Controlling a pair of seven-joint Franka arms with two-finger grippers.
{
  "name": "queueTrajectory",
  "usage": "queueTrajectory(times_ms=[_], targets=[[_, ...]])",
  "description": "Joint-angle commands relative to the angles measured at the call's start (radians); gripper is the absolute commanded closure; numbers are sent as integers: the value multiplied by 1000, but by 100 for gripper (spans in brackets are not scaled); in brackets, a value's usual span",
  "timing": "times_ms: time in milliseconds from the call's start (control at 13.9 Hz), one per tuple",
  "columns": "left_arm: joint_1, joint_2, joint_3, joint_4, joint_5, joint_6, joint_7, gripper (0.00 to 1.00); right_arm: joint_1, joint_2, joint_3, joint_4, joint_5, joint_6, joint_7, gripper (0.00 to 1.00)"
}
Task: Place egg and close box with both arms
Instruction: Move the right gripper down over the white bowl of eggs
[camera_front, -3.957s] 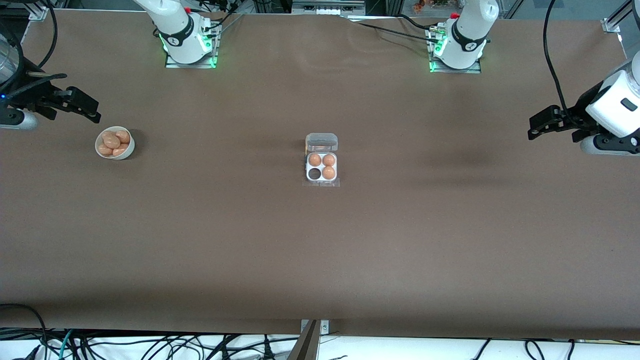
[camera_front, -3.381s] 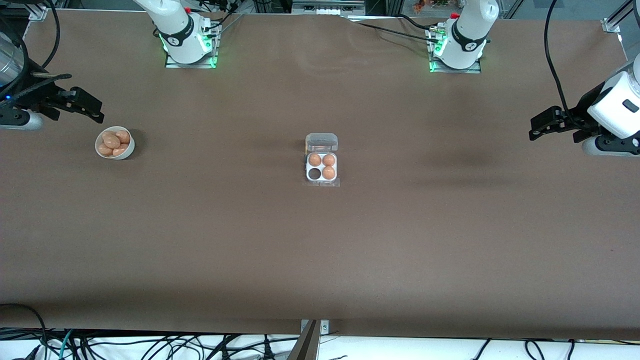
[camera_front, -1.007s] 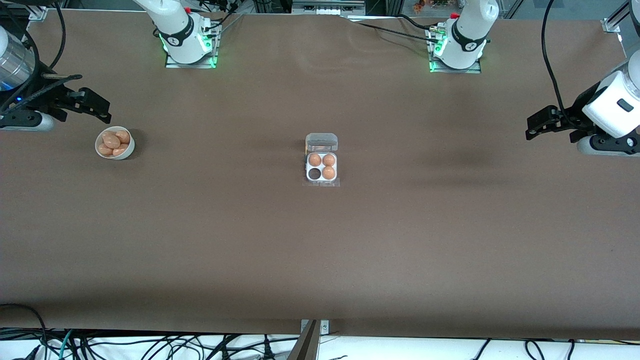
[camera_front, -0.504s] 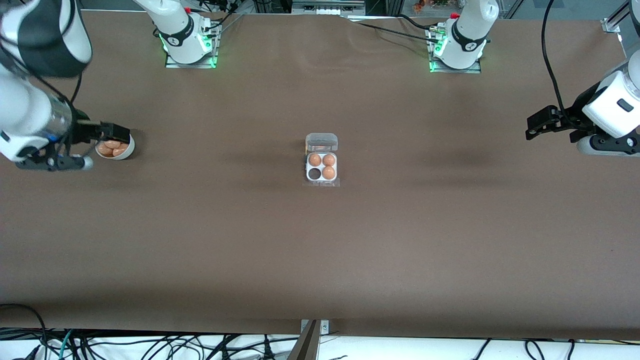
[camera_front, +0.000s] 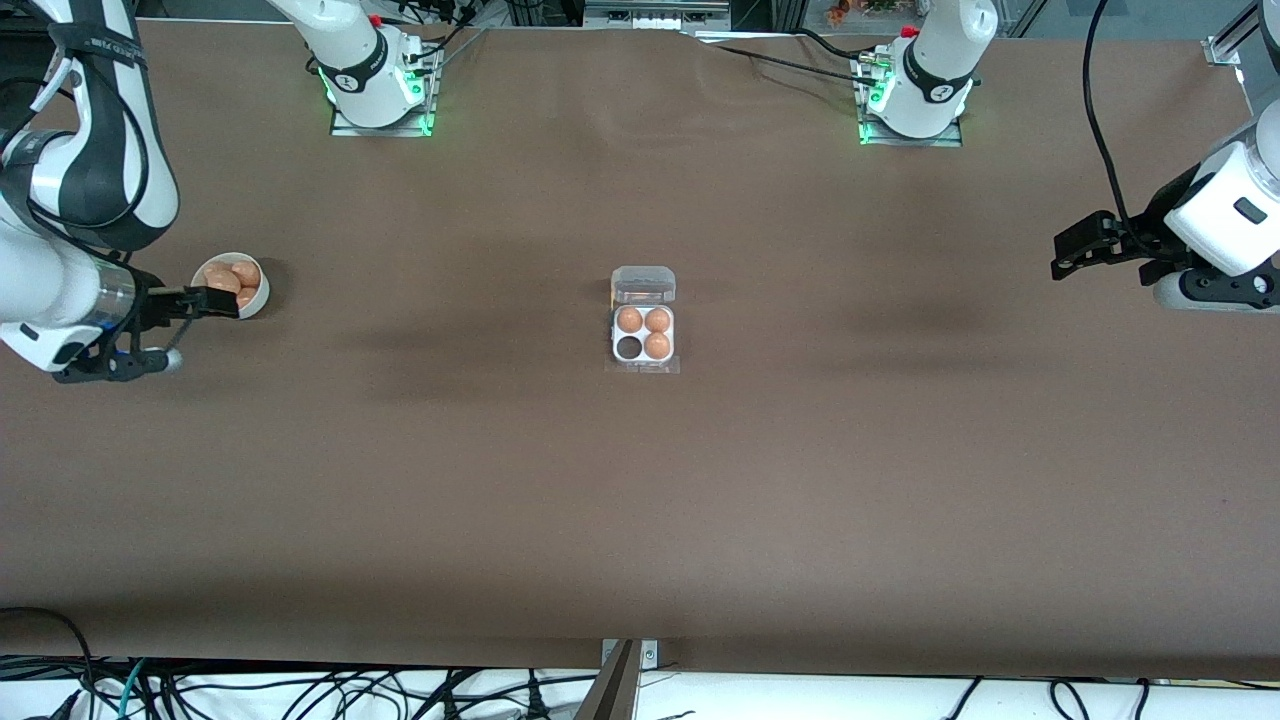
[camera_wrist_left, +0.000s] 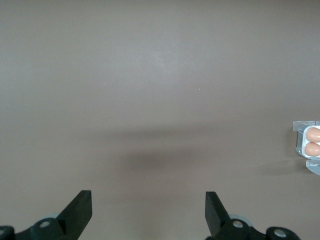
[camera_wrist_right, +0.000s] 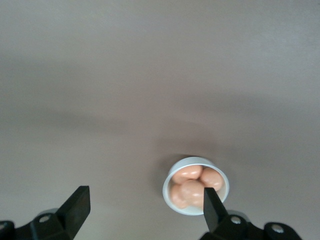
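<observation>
Since the frame one second earlier, the right arm has swung in over its end of the table, and we now find the right gripper (camera_front: 208, 302) above the bowl (camera_front: 262, 292), at about 9 o'clock from the box (camera_front: 643, 334); the left arm shows no change. In the right wrist view the right gripper (camera_wrist_right: 142, 210) has its fingers spread wide and empty, one fingertip (camera_wrist_right: 211, 202) overlapping the bowl (camera_wrist_right: 172, 177) rim, the other over bare table. We see several tan eggs (camera_wrist_right: 192, 190) heaped in that bowl; none is gripped.

We locate the box at the table's centre, lid (camera_front: 643, 284) thrown open toward the arm bases. Three cells hold eggs (camera_front: 657, 345); the empty cell (camera_front: 629, 347) is the one nearer the front camera on the right arm's side.

We find the left gripper (camera_front: 1085, 258) waiting over the left arm's end of the table, at about 3 o'clock from the box and well apart from it. In the left wrist view the left gripper (camera_wrist_left: 147, 212) likewise has its fingers spread with nothing between them, above bare brown table (camera_wrist_left: 150, 90), with a corner of the box (camera_wrist_left: 300, 135) at the frame edge.
</observation>
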Motion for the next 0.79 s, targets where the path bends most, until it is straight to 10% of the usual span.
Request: queueTrajectory(times_ms=[0,719], targets=[[2,8,-3,21,-5,-17,-4,0,0,-150,-68,-260,-15,192,-155,0],[2,8,-3,21,-7,-17,-7,0,0,-147,-228,-581,-7,643,-488,0]])
